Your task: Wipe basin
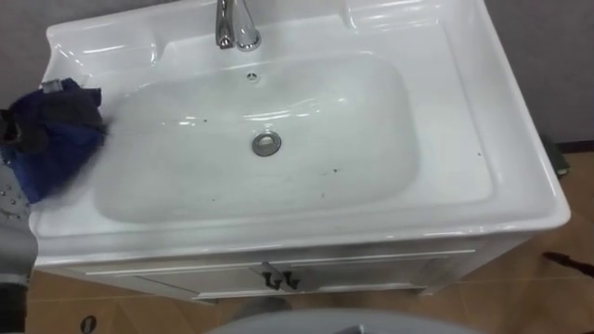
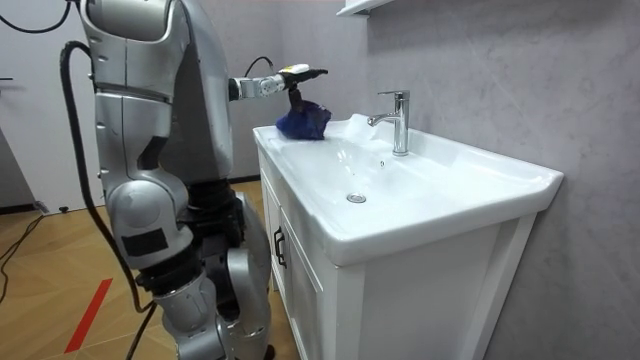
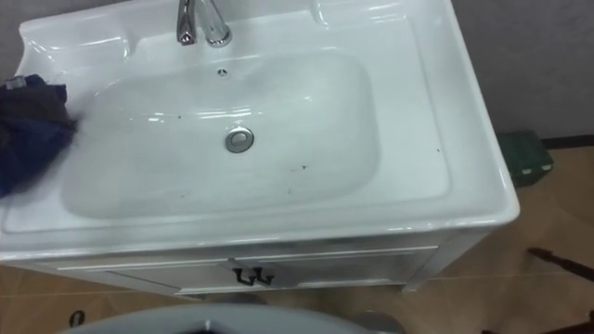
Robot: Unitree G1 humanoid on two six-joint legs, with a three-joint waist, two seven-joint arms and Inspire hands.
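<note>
— If I count left to right, what shows?
— One blue cloth (image 1: 51, 158) on one basin's (image 1: 445, 111) left rim, one tap (image 1: 237, 23), one drain (image 1: 266, 143); my left hand (image 2: 290, 78), half cut off, grips the cloth.

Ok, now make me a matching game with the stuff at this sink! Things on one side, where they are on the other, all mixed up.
Things:
1. dark blue cloth
2. shiny chrome tap
3. round metal drain plug
4. small black door handles

Places:
A. in the middle of the bowl's bottom
B. at the left edge of the white ceramic basin
C. on the white cabinet front, under the basin
D. at the basin's back edge

Pairs: 1-B, 2-D, 3-A, 4-C
</note>
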